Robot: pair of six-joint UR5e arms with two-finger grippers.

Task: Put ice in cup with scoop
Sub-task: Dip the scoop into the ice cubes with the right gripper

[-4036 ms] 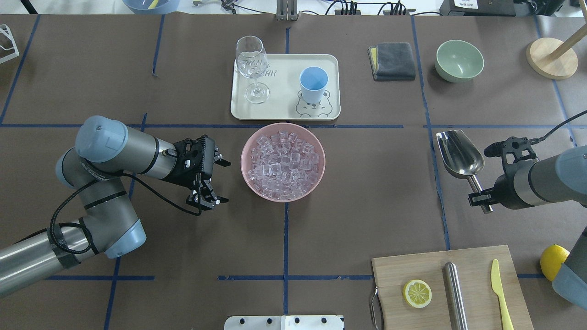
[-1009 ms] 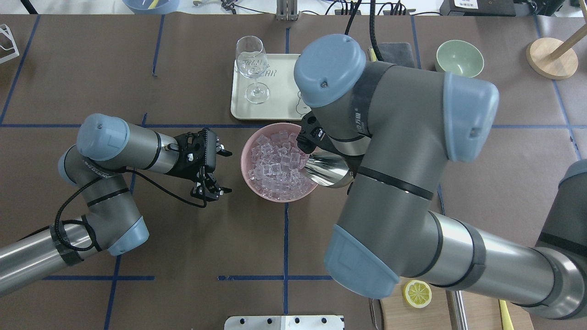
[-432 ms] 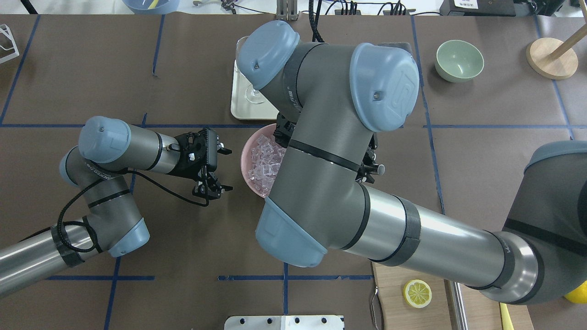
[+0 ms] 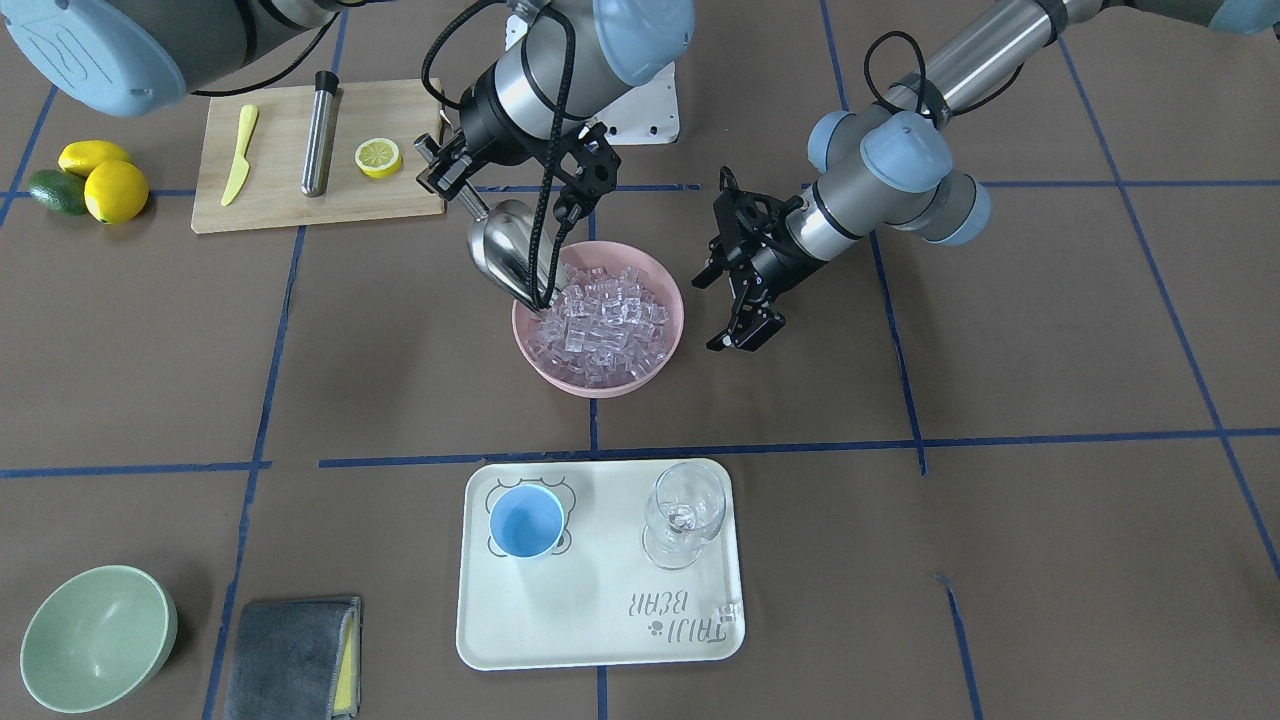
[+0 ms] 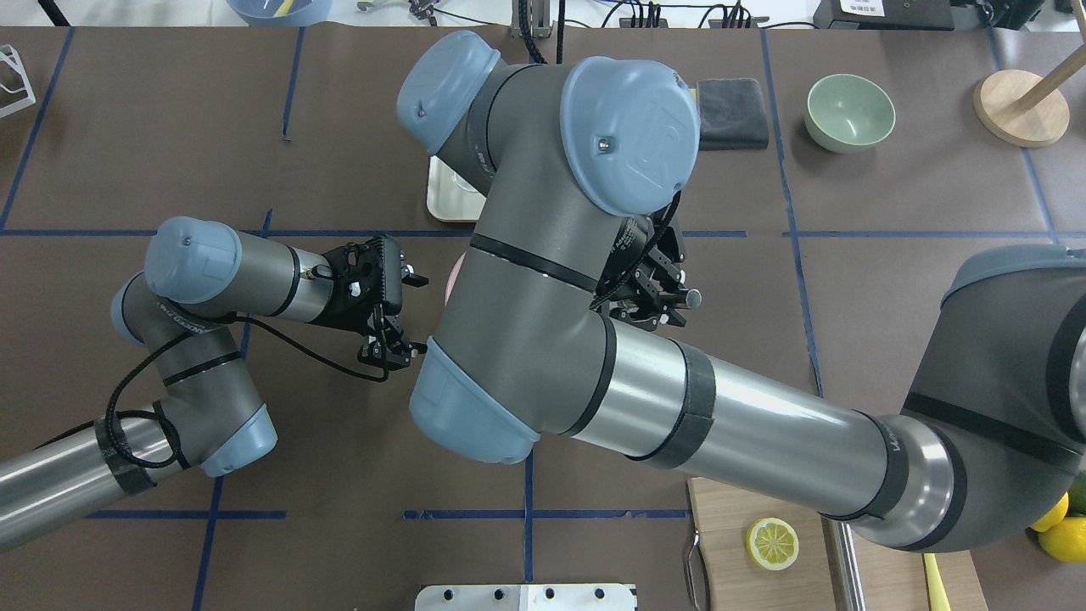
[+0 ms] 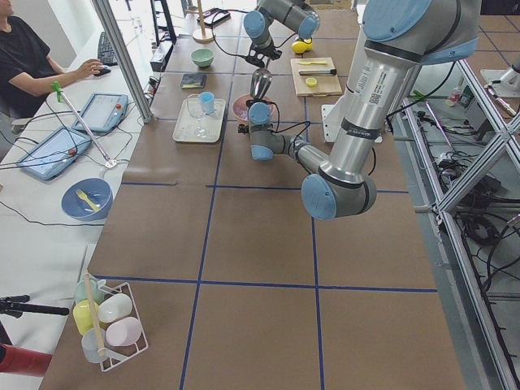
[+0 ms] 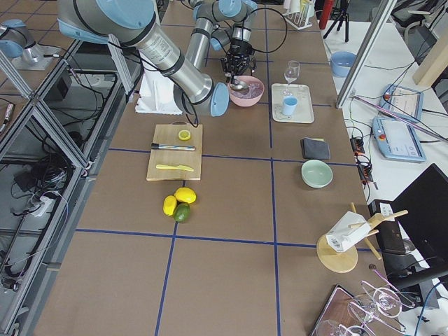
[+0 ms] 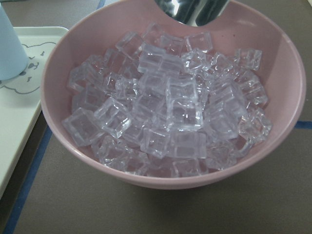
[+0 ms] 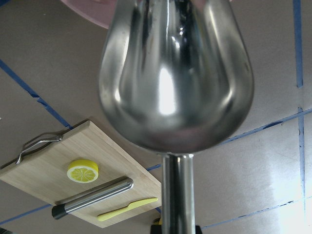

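The right gripper (image 4: 443, 172) clamps the scoop (image 4: 505, 255), its tip in the ice (image 4: 600, 315) of the bowl (image 4: 600, 386); earlier the scoop lay on the table. The left gripper (image 4: 707, 313) gapes wide.

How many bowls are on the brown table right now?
2. A pink bowl full of clear ice cubes sits centrally; an empty pale green bowl sits beside the folded grey cloth. A third, blue bowl is off the brown table on the white side bench.
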